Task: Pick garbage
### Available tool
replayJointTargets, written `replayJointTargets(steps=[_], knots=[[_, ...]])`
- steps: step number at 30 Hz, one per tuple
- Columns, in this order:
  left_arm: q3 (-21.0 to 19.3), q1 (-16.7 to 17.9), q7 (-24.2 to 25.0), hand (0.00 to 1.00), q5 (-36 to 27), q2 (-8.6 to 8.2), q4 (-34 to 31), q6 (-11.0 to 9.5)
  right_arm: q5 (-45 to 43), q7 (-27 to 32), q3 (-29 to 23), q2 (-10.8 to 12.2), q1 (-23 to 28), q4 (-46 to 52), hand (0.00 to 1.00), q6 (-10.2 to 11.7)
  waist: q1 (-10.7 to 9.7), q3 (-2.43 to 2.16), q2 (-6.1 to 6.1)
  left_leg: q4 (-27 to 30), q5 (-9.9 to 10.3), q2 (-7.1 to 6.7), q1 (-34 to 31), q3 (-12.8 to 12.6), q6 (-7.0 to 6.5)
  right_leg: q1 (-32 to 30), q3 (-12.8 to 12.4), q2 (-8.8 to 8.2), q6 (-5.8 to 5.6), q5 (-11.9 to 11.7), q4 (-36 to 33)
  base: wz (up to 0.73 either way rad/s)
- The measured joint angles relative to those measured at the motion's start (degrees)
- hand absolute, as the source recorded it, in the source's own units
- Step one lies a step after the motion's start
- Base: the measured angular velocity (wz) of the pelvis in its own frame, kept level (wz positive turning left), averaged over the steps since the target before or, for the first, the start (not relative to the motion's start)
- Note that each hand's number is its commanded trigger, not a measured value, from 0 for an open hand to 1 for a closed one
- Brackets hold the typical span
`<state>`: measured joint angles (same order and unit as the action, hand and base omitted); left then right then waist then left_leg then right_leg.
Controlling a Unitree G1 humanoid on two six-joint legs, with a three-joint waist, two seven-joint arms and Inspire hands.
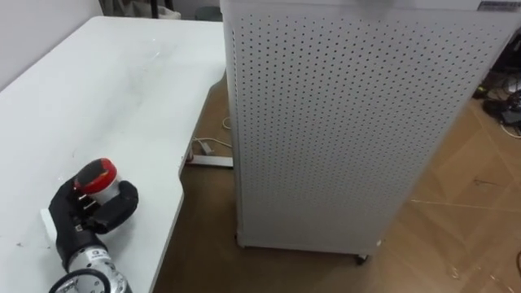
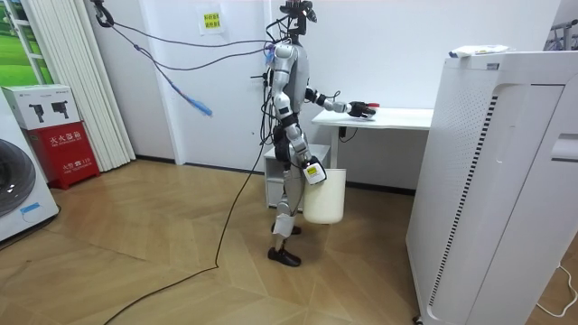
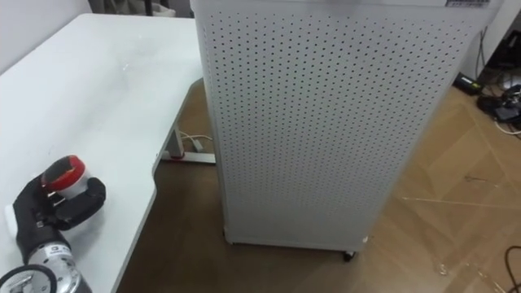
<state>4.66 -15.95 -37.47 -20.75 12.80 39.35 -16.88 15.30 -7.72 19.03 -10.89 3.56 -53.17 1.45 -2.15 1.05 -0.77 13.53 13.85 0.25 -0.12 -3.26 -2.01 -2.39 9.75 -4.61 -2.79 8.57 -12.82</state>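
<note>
Cabinet (image 1: 342, 122): tall, white and perforated, standing on the wood floor across the centre and right of the eye views, just beside the table's edge.
Table (image 1: 114, 89): white, running down the left side; the robot stands at it.
Bin (image 2: 325, 197): white, at the robot's hip in the middle of the room view.
Right hand (image 2: 313, 171): low, at the bin's top; I cannot tell its grip.
Left hand (image 1: 94, 213): lower left, over the table, fingers curled round the jar.
Jar (image 1: 98, 175): small, with a red lid, held in the left hand.
</note>
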Motion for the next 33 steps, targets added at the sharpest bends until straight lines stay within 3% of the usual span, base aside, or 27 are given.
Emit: replayJointTargets(steps=[10,16,21,24,26,33], knots=[[0.1,-0.6,0.6,1.0,-2.5,0.31,0.5,0.2,-0.3,0.7,0.1,-0.1,0.2,1.5,1.0,-0.3,-0.6,-0.11,-0.2,0.2,-0.1,-0.07,-0.2,0.0,-0.1,0.0,0.0,-0.12,-0.14,-0.1,-0.1,0.0],[0.9,-0.5,3.3,1.0,-3.3,-0.63,-1.9,0.6,-0.4,-0.1,0.1,0.0,-0.2,1.6,1.0,-0.3,-0.6,-0.14,-0.33,0.6,-0.2,-0.23,-1.3,0.1,-0.34,-0.8,0.6,-0.51,-0.19,-0.2,-0.7,0.06],[5.7,-0.3,8.9,1.0,-5.7,-3.55,-6.8,1.8,-0.3,-0.2,0.0,1.1,-1.7,-0.1,1.0,-0.1,-0.6,-0.17,-0.58,1.6,-0.2,-0.22,-2.5,0.1,-0.36,-1.4,1.5,-0.78,-0.2,-0.2,-0.9,0.07],[13.7,0.8,15.6,1.0,-7.4,-5.35,-12.3,3.2,0.6,0.2,0.1,1.2,-2.9,0.0,1.0,-0.1,-0.7,-0.16,-0.84,2.0,-0.2,-0.18,-3.8,0.0,-0.36,-2.8,1.2,-0.8,-0.14,-0.4,-1.0,-0.03],[16.7,0.8,19.2,1.0,-7.4,-6.03,-12.8,3.9,0.6,0.7,0.1,1.2,-3.5,0.0,1.0,0.0,-0.6,-0.16,-0.86,2.0,-0.2,0.01,-3.7,-0.9,-0.36,-2.9,0.6,-0.62,-0.1,-0.4,-1.0,-0.16],[18.0,1.1,28.5,1.0,-6.5,-6.31,-17.7,6.5,0.2,1.5,-2.5,0.4,-4.5,-0.5,1.0,0.4,-1.1,-0.18,-0.74,2.0,-0.3,0.35,-4.9,-1.9,-0.32,-5.1,-0.6,-0.26,0.18,-0.6,-1.4,-0.11]])
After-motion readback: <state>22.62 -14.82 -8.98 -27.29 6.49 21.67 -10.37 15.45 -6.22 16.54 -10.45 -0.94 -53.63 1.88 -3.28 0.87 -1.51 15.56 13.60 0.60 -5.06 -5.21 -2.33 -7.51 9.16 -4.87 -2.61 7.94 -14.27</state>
